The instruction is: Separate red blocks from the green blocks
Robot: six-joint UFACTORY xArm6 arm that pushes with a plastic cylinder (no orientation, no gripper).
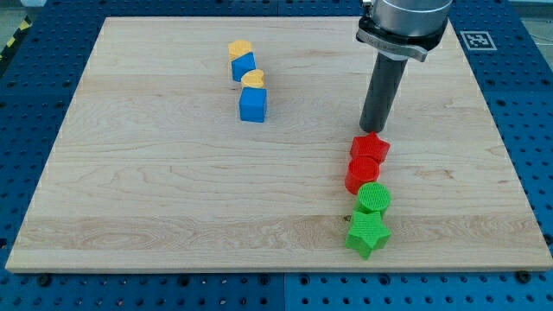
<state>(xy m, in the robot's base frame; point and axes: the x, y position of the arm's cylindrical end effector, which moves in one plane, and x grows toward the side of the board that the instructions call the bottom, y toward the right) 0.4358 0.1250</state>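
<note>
Red blocks and green blocks sit in one touching column on the right side of the wooden board (173, 199), toward its near edge, so the separating looks barely begun. Going by size: the board carries everything; next comes my rod, dropping from the far right, with my tip (373, 130) just beyond the far end of the column, close to or touching the red star block (370, 148). There is no pincer here to be apart or together, only the bare rod. Nearer than the star lies a second red block (362, 174), its shape unclear, pressed against the green round block (374, 198), which in turn touches the green star block (368, 233). No gap shows between red and green yet, so in my judgement the whole job is left: the reds must be slid clear of the greens. Well apart, on the far left, two blue blocks (253, 104) and two yellow blocks (241, 48) stand in their own line, out of the way
</note>
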